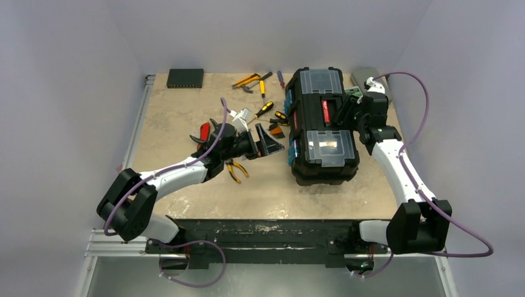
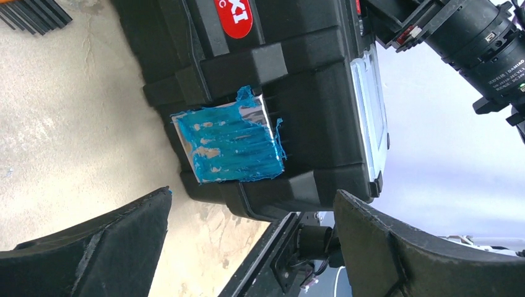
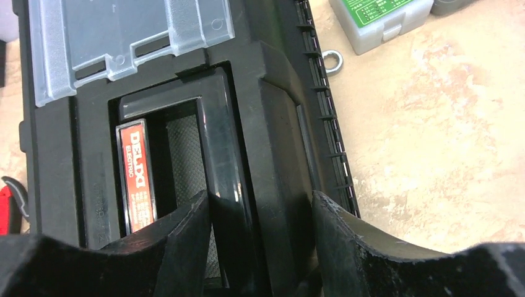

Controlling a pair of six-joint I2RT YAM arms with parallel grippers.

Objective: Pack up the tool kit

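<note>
Your right claw (image 3: 260, 198) is about half open over the shut toolbox (image 1: 322, 124), with a finger on either side of the lid handle (image 3: 223, 154). Can't tell if it's actually clamped. Left claw (image 1: 272, 140) is wide open, holding nothing, pointed at the blue latch (image 2: 229, 142) but not touching it. The toolbox sits on the right half of the table (image 1: 186, 117), with loose tools (image 1: 260, 114) just left of it.

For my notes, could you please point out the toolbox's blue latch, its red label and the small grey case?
blue latch (image 2: 229, 143): left wrist view, its middle.
red label (image 3: 136, 176): right wrist view, its middle.
small grey case (image 3: 396, 28): right wrist view, side wall.
</note>
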